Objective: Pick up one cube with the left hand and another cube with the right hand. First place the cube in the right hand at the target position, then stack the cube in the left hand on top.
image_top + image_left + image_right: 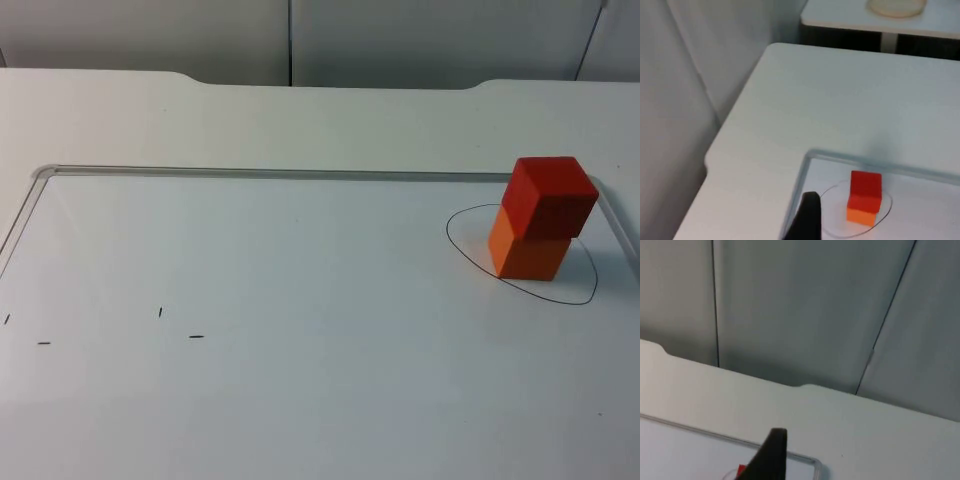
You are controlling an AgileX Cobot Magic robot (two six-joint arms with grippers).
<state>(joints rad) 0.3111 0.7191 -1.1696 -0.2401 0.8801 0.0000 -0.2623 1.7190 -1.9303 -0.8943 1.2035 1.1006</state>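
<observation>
A red cube (548, 195) sits on top of an orange cube (527, 252), turned slightly against it. The stack stands inside a hand-drawn oval outline (580, 298) at the right of the white board. In the left wrist view the same red cube (865, 183) rests on the orange cube (863, 214), and my left gripper (808, 218) hangs well back from the stack, holding nothing that I can see. My right gripper (768, 458) is also pulled back, with a sliver of the red cube (741, 470) just beside it. Both arms wait off the board.
A raised clear rim (300, 174) borders the white board. Short pen marks (160, 312) lie at the front left. The grey partition wall (400, 40) closes the back. Another table top with a round beige object (895, 6) stands beyond.
</observation>
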